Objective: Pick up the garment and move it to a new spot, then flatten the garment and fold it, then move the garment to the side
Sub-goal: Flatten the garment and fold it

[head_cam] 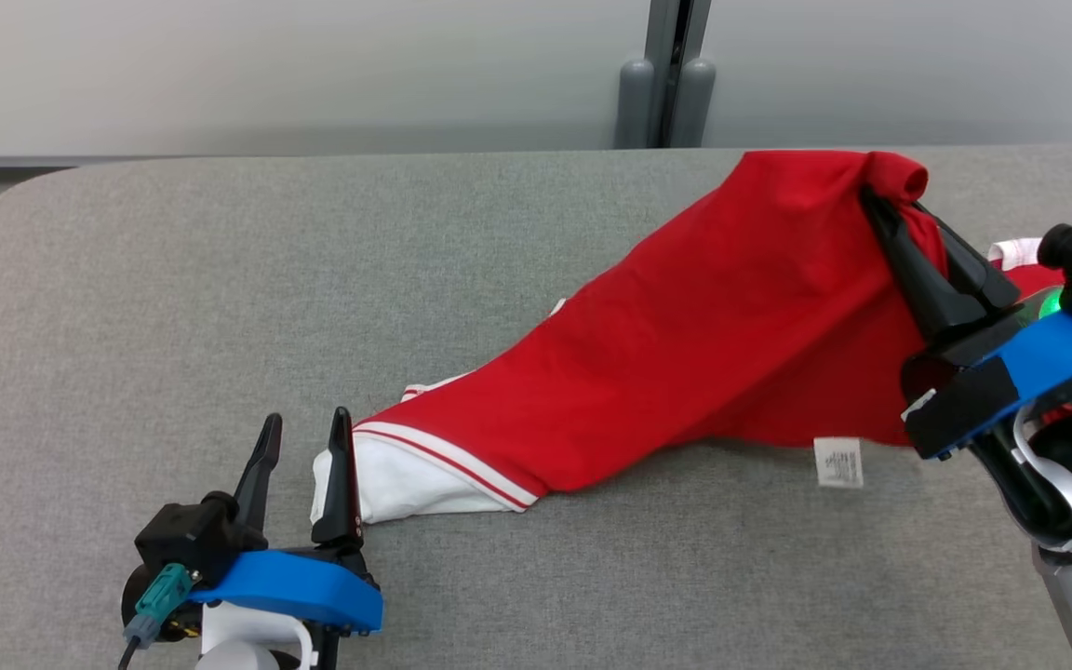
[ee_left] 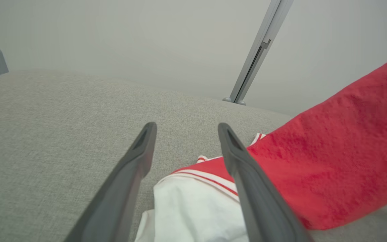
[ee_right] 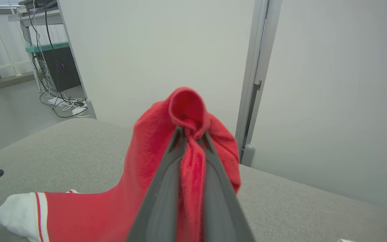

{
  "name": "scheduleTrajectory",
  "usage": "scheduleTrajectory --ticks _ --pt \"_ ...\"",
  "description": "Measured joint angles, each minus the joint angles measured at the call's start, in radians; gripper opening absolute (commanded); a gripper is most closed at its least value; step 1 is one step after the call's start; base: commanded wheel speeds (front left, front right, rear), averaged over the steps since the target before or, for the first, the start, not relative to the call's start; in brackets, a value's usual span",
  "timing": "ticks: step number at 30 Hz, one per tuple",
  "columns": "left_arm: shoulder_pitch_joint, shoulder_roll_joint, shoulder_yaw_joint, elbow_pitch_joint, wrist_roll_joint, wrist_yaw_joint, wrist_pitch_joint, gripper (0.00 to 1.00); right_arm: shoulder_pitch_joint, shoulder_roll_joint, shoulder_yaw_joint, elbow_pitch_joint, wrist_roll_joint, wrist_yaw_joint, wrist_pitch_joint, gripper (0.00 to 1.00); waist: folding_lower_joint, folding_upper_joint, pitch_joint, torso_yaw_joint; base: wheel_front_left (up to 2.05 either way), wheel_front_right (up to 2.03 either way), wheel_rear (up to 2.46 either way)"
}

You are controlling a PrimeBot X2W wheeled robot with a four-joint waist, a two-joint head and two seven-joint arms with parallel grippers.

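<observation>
The garment (head_cam: 731,326) is red with a white, red-striped sleeve end (head_cam: 406,479) and stretches diagonally across the grey table (head_cam: 220,279). My right gripper (head_cam: 891,200) is shut on a bunched fold of the red cloth at the far right and holds that end lifted off the table; in the right wrist view the cloth (ee_right: 129,201) is pinched between the fingers of that gripper (ee_right: 192,131) and puffs out above their tips. My left gripper (head_cam: 306,416) stands open at the near left, its right finger beside the white sleeve end. In the left wrist view the white cloth (ee_left: 193,208) lies between the fingers of the left gripper (ee_left: 186,126), low near their base.
A white care label (head_cam: 838,462) hangs from the garment's near edge. A white ribbed piece (head_cam: 1015,249) shows behind my right wrist. A grey post (head_cam: 666,93) stands against the wall behind the table. Bare table stretches to the left and front.
</observation>
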Motion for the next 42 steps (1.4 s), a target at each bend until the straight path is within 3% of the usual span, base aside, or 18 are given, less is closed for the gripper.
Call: scheduleTrajectory --ticks 4,12,13,14,15,21,28,35,42 --pt "-0.019 -0.004 -0.012 -0.005 0.001 -0.006 -0.002 1.00 -0.031 0.014 -0.022 0.107 -0.009 0.000 0.048 0.00 -0.0001 0.0000 0.025 0.015 0.00 0.00 0.00" --pt "-0.080 -0.020 -0.046 0.018 0.015 -0.024 -0.009 1.00 -0.190 -0.003 -0.103 0.503 -0.071 0.000 0.046 0.00 0.0000 0.0000 0.095 0.084 0.00 0.00 0.00" --pt "-0.088 -0.023 -0.052 0.023 0.016 -0.026 -0.011 1.00 -0.213 -0.003 -0.123 0.556 -0.086 0.000 0.032 0.10 0.0000 0.0000 0.105 0.094 0.00 0.00 0.00" --pt "-0.093 -0.027 -0.057 0.027 0.017 -0.027 -0.013 1.00 -0.233 -0.003 -0.138 0.598 -0.107 0.000 0.015 0.35 0.0001 0.0000 0.113 0.104 0.00 0.00 0.00" --pt "-0.098 -0.032 -0.061 0.032 0.018 -0.027 -0.014 1.00 -0.251 -0.004 -0.151 0.644 -0.133 0.000 -0.004 1.00 0.0001 0.0000 0.122 0.114 0.00 0.00 0.00" --pt "-0.108 -0.044 -0.079 0.062 0.024 -0.033 -0.028 1.00 -0.309 0.035 -0.156 0.765 -0.190 0.000 -0.151 1.00 0.0002 0.0000 0.147 0.136 0.00 0.00 0.00" --pt "-0.108 -0.044 -0.071 0.079 0.024 -0.034 -0.041 1.00 -0.286 0.069 -0.100 0.685 -0.191 0.000 -0.317 1.00 0.0001 0.0000 0.114 0.076 0.00 0.00 0.00" --pt "-0.098 -0.040 -0.060 0.096 0.016 -0.036 -0.050 1.00 -0.032 0.156 -0.164 0.503 -0.257 0.000 -0.383 1.00 -0.0001 0.0000 0.054 0.004 0.00 0.00 0.00" --pt "-0.056 -0.037 -0.051 0.122 0.015 -0.040 -0.058 1.00 0.212 0.295 -0.283 0.447 -0.351 0.000 -0.396 1.00 -0.0002 0.0000 0.014 -0.034 0.00 0.00 0.00"
